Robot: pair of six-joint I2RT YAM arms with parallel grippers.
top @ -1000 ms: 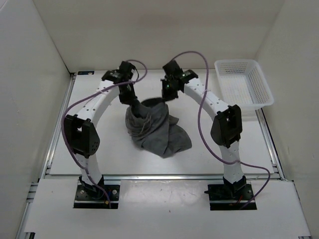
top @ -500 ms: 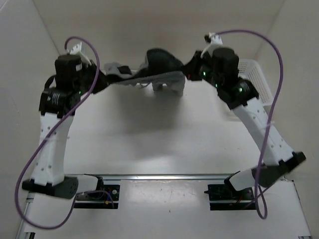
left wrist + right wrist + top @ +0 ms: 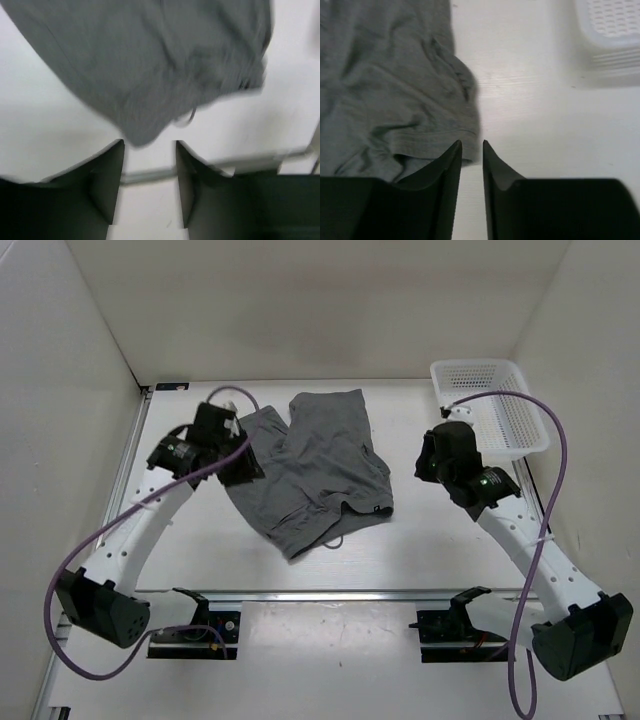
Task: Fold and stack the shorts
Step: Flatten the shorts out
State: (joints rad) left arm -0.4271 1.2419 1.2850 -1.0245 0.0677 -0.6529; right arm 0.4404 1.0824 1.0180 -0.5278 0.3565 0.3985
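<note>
The dark grey shorts [image 3: 315,465] lie spread out flat on the white table, waistband toward the near side, with a thin drawstring loop [image 3: 336,538] poking out. My left gripper [image 3: 243,468] sits at the shorts' left edge, open and empty; in the left wrist view [image 3: 149,145] the shorts [image 3: 150,60] lie beyond its fingertips. My right gripper [image 3: 424,457] is just right of the shorts, its jaws a narrow gap apart with nothing between; in the right wrist view [image 3: 472,144] the shorts' hem [image 3: 390,90] lies just left of the tips.
A white plastic basket [image 3: 478,367] stands at the back right corner, also seen in the right wrist view [image 3: 612,30]. White walls close in the table on three sides. A metal rail [image 3: 320,593] runs along the near edge.
Both arms held the shorts bunched, lifted and stretched them in the air, then laid them flat on the table and let go. Both grippers have drawn back to the shorts' sides.
</note>
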